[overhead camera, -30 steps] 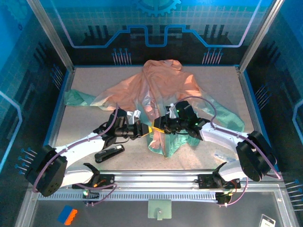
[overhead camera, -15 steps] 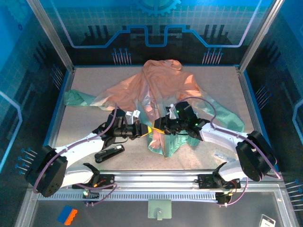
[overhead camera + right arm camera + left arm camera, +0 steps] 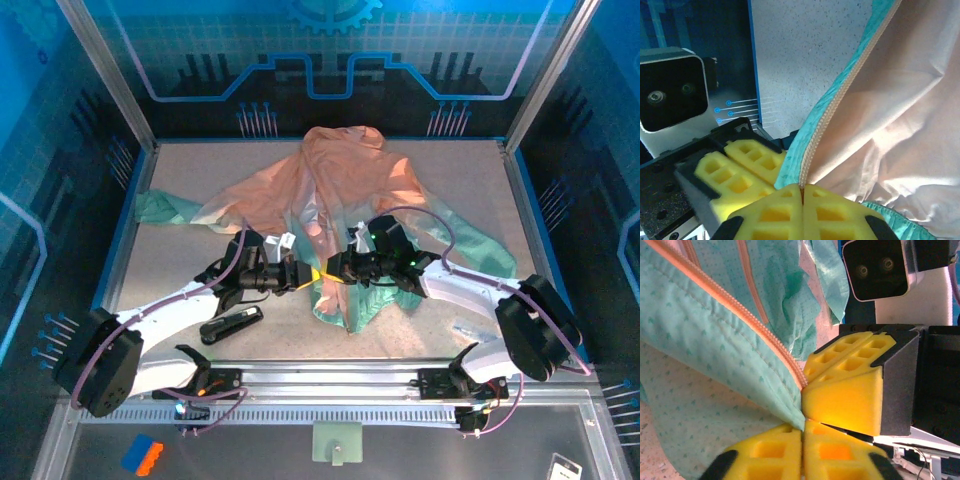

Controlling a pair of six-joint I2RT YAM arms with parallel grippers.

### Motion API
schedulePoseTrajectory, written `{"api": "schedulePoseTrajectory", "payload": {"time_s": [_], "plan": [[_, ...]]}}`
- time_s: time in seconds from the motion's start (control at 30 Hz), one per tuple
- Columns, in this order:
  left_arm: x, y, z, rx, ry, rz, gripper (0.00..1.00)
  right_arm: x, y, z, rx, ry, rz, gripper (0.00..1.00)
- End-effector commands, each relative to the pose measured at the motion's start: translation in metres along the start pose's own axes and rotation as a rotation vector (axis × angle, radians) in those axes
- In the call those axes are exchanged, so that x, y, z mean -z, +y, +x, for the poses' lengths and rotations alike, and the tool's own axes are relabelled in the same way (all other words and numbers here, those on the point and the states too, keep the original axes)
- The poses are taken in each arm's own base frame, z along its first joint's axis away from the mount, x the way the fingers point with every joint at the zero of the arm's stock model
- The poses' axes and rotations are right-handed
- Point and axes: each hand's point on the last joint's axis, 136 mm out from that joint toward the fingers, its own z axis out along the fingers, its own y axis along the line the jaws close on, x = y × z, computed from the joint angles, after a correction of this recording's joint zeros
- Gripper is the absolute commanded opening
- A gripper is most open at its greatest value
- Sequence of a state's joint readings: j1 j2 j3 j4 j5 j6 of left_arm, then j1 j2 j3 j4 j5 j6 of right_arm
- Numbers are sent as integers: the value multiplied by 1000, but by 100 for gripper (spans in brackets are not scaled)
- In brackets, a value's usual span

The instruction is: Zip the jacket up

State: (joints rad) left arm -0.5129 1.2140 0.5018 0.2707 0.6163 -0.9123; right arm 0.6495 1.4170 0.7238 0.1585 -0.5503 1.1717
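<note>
The jacket [image 3: 350, 185] lies crumpled on the table, peach at the back and mint green toward me. Both grippers meet tip to tip at its lower front edge. My left gripper [image 3: 303, 276] comes in from the left, its yellow fingers [image 3: 770, 455] pressed together on the corner of the mint hem [image 3: 705, 340], where an orange zipper strip [image 3: 755, 325] ends. Facing it, my right gripper [image 3: 328, 272] is shut on the end of the other zipper strip [image 3: 840, 100], which runs up between mint trim and peach lining [image 3: 890, 115]. The pads of the two grippers nearly touch.
A small black stapler-like tool [image 3: 230, 325] lies on the table [image 3: 180, 255] just under my left forearm. A mint sleeve [image 3: 160, 208] trails to the left wall and another [image 3: 480, 250] passes under my right arm. A small clear item [image 3: 465, 327] sits near the front right.
My right gripper has closed onto the zipper edge and shifted slightly left toward the left gripper. The left gripper has barely moved.
</note>
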Motion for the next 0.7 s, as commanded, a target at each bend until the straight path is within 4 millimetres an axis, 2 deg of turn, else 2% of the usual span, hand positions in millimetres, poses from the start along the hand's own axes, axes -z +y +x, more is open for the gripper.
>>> {"api": "schedulePoseTrajectory", "payload": {"time_s": [0.0, 0.03, 0.13, 0.33, 0.43, 0.53, 0.67], "plan": [[6, -2, 1, 4, -4, -3, 31, -1, 9, -1, 8, -11, -14, 0], [8, 1, 1, 17, -12, -25, 38, -1, 10, -2, 6, -16, -14, 0], [18, 6, 3, 35, -39, -82, 43, 0, 9, -3, -1, -26, -11, 0], [36, 4, 9, 56, -93, -120, 39, -2, 8, -3, -11, -26, -3, 0], [32, 3, 15, 82, -102, -106, 39, -4, 7, -2, -17, -22, 1, 0], [24, 5, 20, 98, -109, -122, 46, -7, 7, -1, -21, -15, -2, 0], [9, 4, 23, 111, -93, -111, 48, -8, 9, 0, -25, -12, -11, 0]]}}
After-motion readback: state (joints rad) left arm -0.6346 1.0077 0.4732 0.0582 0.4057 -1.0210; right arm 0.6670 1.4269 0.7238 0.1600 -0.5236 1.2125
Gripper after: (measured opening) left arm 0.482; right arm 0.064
